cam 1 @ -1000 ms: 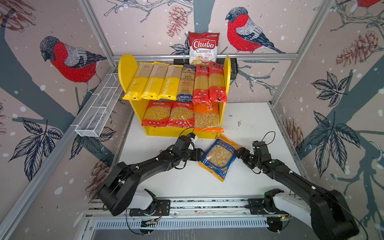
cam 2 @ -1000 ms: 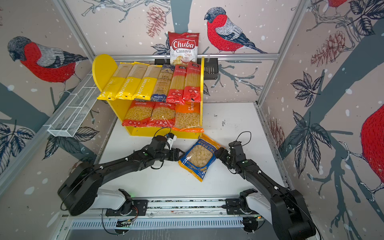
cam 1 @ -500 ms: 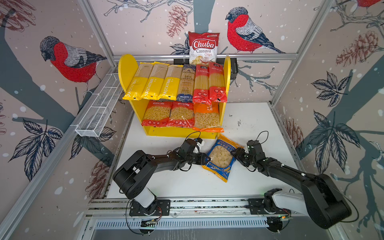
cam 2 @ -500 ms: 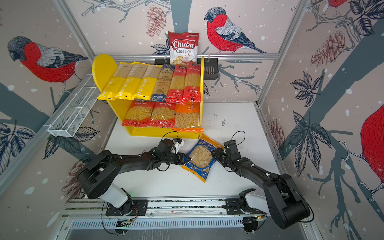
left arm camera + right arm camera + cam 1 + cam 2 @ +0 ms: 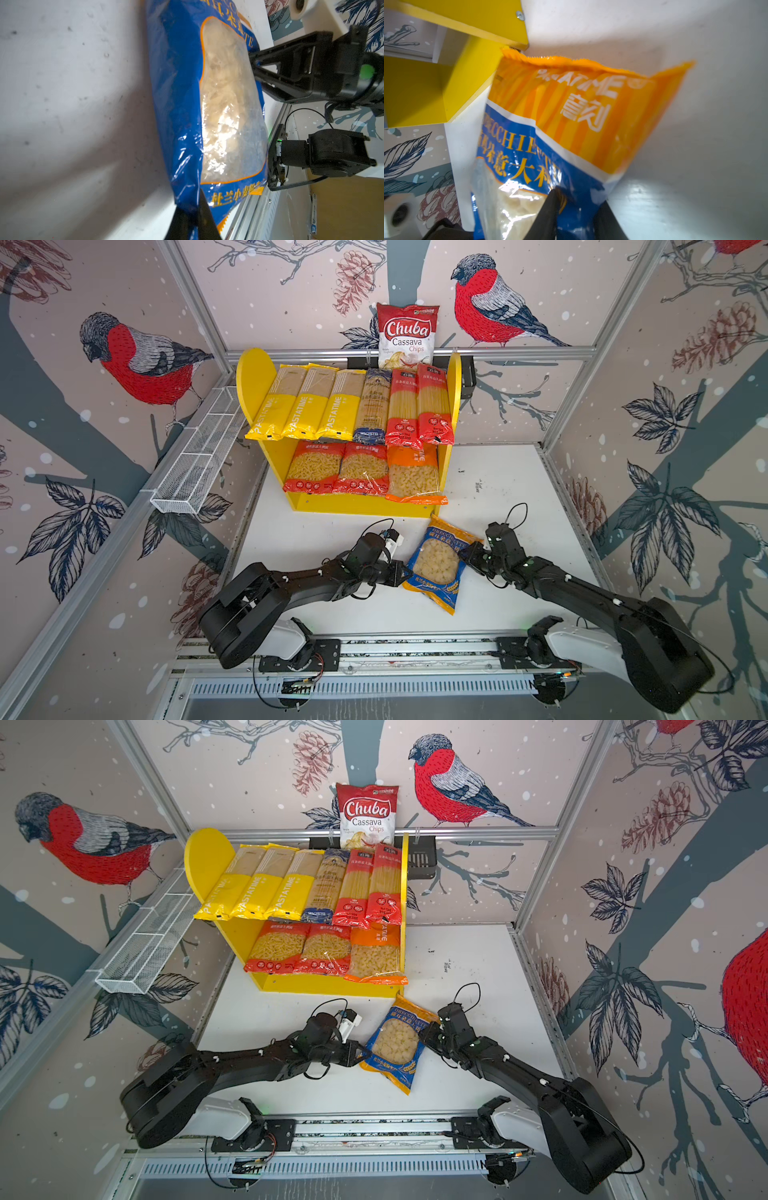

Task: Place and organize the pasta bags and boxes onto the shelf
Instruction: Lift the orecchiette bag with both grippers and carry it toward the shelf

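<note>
L claw is pinched shut on one side edge of the blue bag. Top views: bag lies on the table just in front of the shelf, w/ R claw at its opposite side. L wrist: grip is on thin film only. R wrist: jaws narrow astride the bag, can't tell if clamped. Risk: uneven hold, so bag slips or tears on lift. Lower tier looks full, so it may shove the orange bag.

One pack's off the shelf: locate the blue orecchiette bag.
In both top views the blue orecchiette bag lies on the table before the shelf near its right end, between the left gripper and right gripper.
</note>
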Motion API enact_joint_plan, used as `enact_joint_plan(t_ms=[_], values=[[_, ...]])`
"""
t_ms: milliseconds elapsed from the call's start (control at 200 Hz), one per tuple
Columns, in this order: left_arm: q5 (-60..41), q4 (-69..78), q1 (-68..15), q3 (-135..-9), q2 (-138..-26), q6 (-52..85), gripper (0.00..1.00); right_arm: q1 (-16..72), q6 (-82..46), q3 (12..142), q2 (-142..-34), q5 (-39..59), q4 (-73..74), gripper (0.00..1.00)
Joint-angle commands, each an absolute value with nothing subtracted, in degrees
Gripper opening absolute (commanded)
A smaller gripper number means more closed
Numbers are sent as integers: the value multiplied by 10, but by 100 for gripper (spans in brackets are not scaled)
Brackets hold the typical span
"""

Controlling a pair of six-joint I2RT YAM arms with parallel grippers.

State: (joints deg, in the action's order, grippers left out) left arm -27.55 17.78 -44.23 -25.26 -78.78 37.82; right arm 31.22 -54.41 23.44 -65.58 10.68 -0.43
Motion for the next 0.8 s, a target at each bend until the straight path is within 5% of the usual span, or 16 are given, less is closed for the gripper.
enact_joint_plan(t_ms=[0, 185, 410, 620, 795], values=[[-282, 164, -443, -243, -761, 389, 8, 325, -555, 246, -672, 112, 22, 29], [-241, 106, -442, -235, -708, 402, 9, 364, -563, 283, -735, 100, 59, 28], [-188, 35, -382, -226, -650, 429, 42, 408, -559, 368, -855, 98, 107, 30], [-124, 23, -333, -239, -608, 395, 62, 411, -540, 403, -873, 98, 89, 44], [-134, 33, -311, -266, -660, 360, 68, 400, -545, 371, -819, 90, 51, 64]])
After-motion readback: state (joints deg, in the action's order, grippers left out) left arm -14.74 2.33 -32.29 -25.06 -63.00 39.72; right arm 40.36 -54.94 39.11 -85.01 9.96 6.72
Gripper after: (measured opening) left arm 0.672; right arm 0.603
